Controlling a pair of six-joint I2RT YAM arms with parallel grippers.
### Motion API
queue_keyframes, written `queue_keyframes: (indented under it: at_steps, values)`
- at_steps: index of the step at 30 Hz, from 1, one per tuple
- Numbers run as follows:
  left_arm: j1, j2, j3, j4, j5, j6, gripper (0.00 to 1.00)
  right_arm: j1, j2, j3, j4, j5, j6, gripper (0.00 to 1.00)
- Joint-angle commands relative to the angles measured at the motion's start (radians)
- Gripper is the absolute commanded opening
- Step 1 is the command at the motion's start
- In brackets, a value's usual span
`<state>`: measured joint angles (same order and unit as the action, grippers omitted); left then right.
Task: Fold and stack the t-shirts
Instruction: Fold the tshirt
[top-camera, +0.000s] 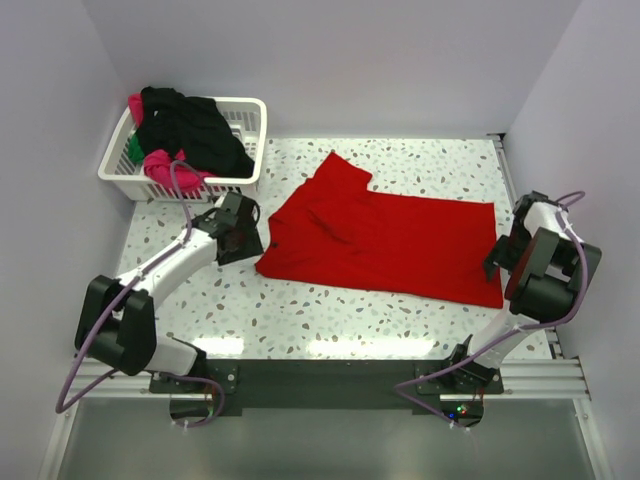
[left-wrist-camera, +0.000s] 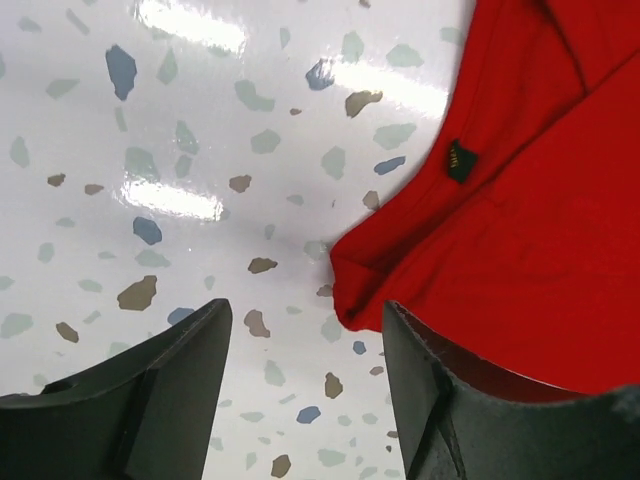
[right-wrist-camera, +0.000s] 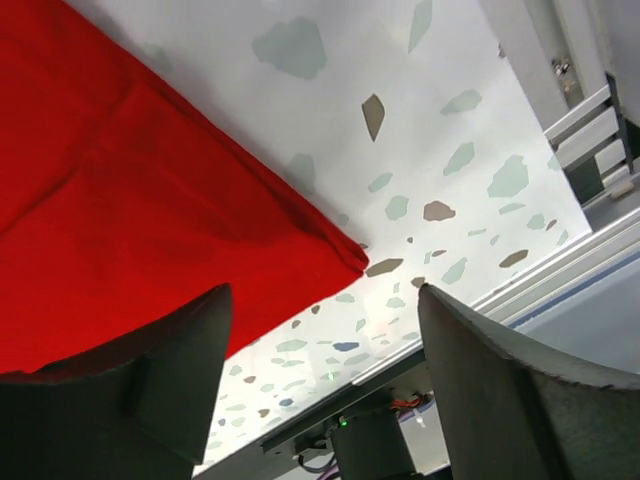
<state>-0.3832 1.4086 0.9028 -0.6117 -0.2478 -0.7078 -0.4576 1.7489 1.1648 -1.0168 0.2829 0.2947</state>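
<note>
- While the left jaws stand apart and grip nothing, a rounded left-hand corner of the red t-shirt (left-wrist-camera: 520, 230) lies on the table just ahead of the gap between them.
- One finger of these jaws hangs over the red cloth and the other over bare speckled table (top-camera: 330, 315).
- Just past that corner, a small dark label (left-wrist-camera: 459, 160) shows on the cloth.
- The right jaws are likewise spread wide and hold nothing. The shirt's corner nearest the table's right edge sits ahead of their gap, with one finger above the cloth and the other above bare table.
- The red t-shirt lies spread out and somewhat wrinkled, from the middle of the table toward its right edge. One sleeve points to the far edge.
- The left arm (top-camera: 170, 265) reaches in from the near left, and the right arm (top-camera: 540, 270) stands by the right edge.
- At the far left corner of the table sits a white basket (top-camera: 258, 108).
- It holds a black t-shirt (top-camera: 195, 130) heaped on top, a magenta-pink t-shirt (top-camera: 165, 165) spilling over its near wall, and a bit of green t-shirt (top-camera: 135, 150) at its left side.
</note>
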Motion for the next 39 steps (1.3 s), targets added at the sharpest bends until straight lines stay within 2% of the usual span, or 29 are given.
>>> queue_keyframes:
  at_steps: [1,5,8,12,16,19,22,26,31,39]
  values:
    - [0.003,-0.016,0.115,-0.019,-0.036,0.059,0.67,-0.001,-0.046,0.062,-0.026,0.022,0.009,0.79]
    - [-0.037,0.039,0.192,0.059,0.016,0.138,0.67,0.025,-0.071,0.094,-0.031,-0.016,0.0,0.79]
    - [-0.094,0.127,0.281,0.118,0.073,0.177,0.67,0.101,-0.106,0.108,-0.026,-0.04,-0.002,0.79]
    - [-0.146,0.272,0.389,0.214,0.209,0.202,0.67,0.305,-0.13,0.137,0.003,-0.082,0.024,0.77]
    - [-0.152,0.357,0.481,0.221,0.229,0.215,0.67,0.442,-0.115,0.157,0.104,-0.296,0.058,0.73]
    - [-0.14,0.38,0.45,0.274,0.277,0.215,0.67,0.528,-0.072,0.165,0.216,-0.448,0.075,0.73]
    - [-0.134,0.383,0.38,0.358,0.343,0.196,0.67,0.606,-0.006,0.183,0.322,-0.513,0.103,0.72]
    - [-0.131,0.372,0.291,0.403,0.343,0.194,0.67,0.669,0.082,0.203,0.528,-0.614,0.185,0.71]
    - [-0.12,0.365,0.182,0.507,0.444,0.199,0.65,0.734,0.233,0.317,0.601,-0.637,0.193,0.63]
    - [-0.118,0.386,0.162,0.503,0.441,0.189,0.63,0.775,0.356,0.401,0.641,-0.672,0.211,0.53]
